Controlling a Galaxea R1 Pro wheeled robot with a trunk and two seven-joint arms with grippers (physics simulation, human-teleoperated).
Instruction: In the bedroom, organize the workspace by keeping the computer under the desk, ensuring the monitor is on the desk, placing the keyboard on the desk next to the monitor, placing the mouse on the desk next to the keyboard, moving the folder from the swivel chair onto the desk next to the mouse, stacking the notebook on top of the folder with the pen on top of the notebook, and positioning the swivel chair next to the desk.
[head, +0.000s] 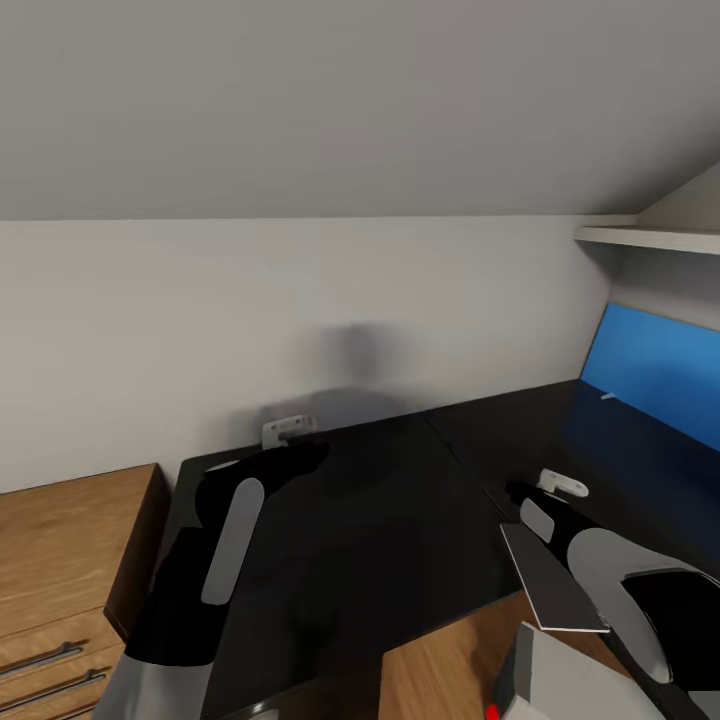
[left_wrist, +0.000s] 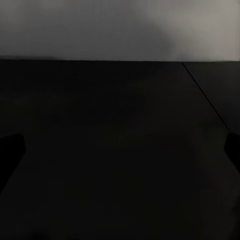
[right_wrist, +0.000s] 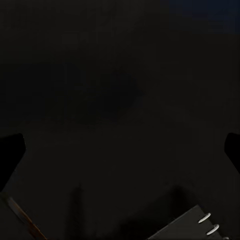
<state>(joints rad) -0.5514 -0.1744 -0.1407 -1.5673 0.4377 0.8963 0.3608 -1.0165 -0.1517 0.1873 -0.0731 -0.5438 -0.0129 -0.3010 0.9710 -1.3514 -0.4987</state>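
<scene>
Soft even light, faint wall shadow, murky wrist views

A plain pale wall (head: 300, 300) rises beyond both grippers under a sloped grey ceiling (head: 350, 100). A light-wood cabinet (head: 60, 560) stands outboard of the left gripper; a white shelf (head: 650, 238) hangs above the right.

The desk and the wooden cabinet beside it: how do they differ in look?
The desk has a black top; the cabinet is light wood. The cabinet shows drawers with long metal handles; the desk shows a plain flat top. The desk has a blue back panel; the cabinet has none. Both stand against the pale wall.
</scene>
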